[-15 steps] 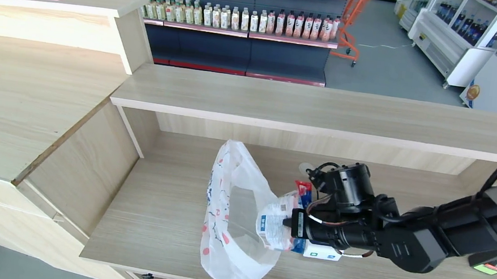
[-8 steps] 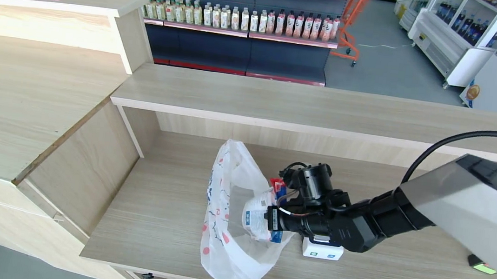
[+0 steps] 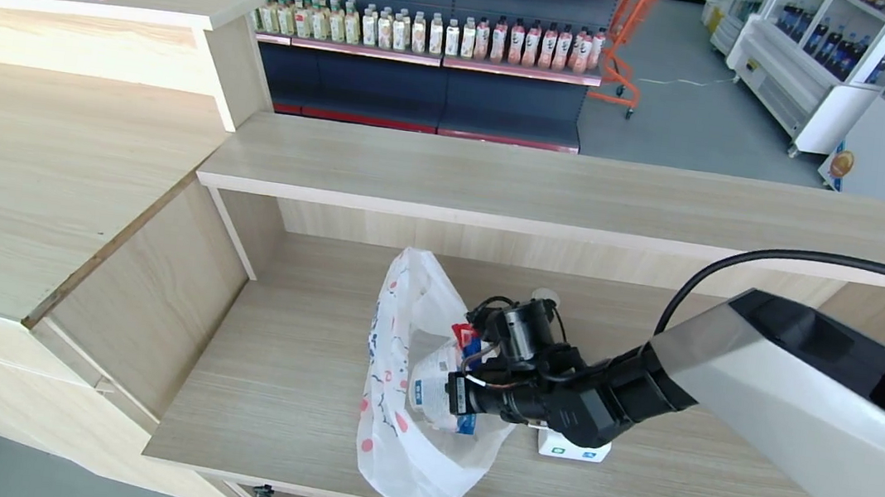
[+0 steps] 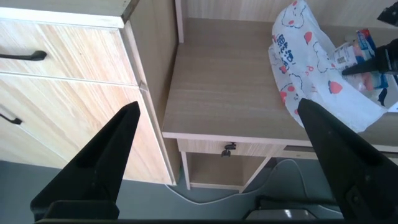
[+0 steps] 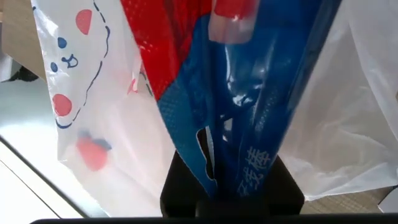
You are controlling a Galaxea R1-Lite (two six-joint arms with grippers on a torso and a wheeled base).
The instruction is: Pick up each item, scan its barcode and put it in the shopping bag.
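A white plastic shopping bag with red and blue prints stands open on the lower counter shelf. My right gripper is inside its mouth, shut on a snack packet that is red, blue and white with a printed label. In the right wrist view the packet fills the space ahead of the gripper, with the bag's wall behind it. The left wrist view shows my left gripper open in the air off the counter's front edge, with the bag farther away.
A small white scanner box sits on the shelf just right of the bag. The raised counter top overhangs the back of the shelf, and a side panel and drawers close off the left. Store shelves with bottles stand beyond.
My right arm has carried the packet leftward from beside the scanner box into the bag's opening and lower. The bag has stayed in place.
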